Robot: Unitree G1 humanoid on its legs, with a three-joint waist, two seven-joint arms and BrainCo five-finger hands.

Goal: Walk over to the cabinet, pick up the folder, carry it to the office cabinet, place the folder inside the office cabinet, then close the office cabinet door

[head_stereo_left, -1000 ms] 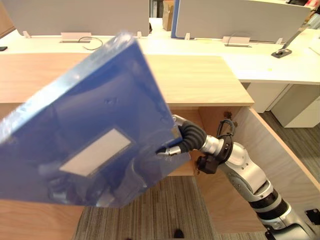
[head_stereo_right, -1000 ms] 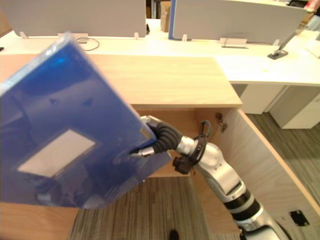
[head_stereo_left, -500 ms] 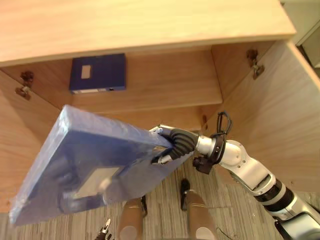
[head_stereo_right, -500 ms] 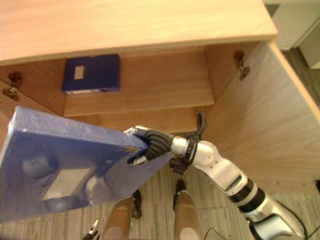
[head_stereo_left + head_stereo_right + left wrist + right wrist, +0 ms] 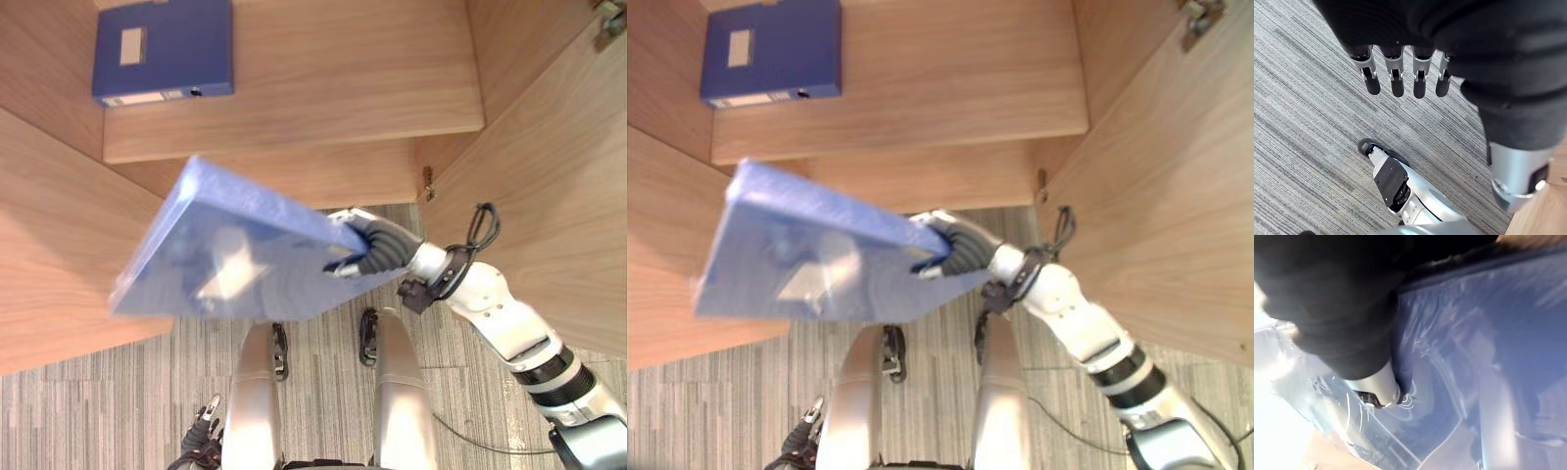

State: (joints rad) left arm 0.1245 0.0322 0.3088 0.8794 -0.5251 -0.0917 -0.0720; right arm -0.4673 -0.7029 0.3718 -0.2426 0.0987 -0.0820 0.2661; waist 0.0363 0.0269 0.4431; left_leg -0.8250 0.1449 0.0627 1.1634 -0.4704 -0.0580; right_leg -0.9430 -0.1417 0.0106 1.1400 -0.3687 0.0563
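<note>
Your right hand (image 5: 364, 251) pinches the blue folder (image 5: 230, 262) by its corner, tilted before the cabinet shelf (image 5: 333, 93), likely to slide it in; your left hand (image 5: 1400, 73) hangs loose and open.

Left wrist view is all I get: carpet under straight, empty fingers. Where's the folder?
Observer: The right robot hand grips the blue folder by one corner and holds it tilted in the air.
Operator: Placed yet?
Observer: No. It hangs above the carpet, not resting on the wooden shelf.
Operator: Anything on that shelf?
Observer: A second folder, darker blue, lies flat at the shelf's left end.
</note>
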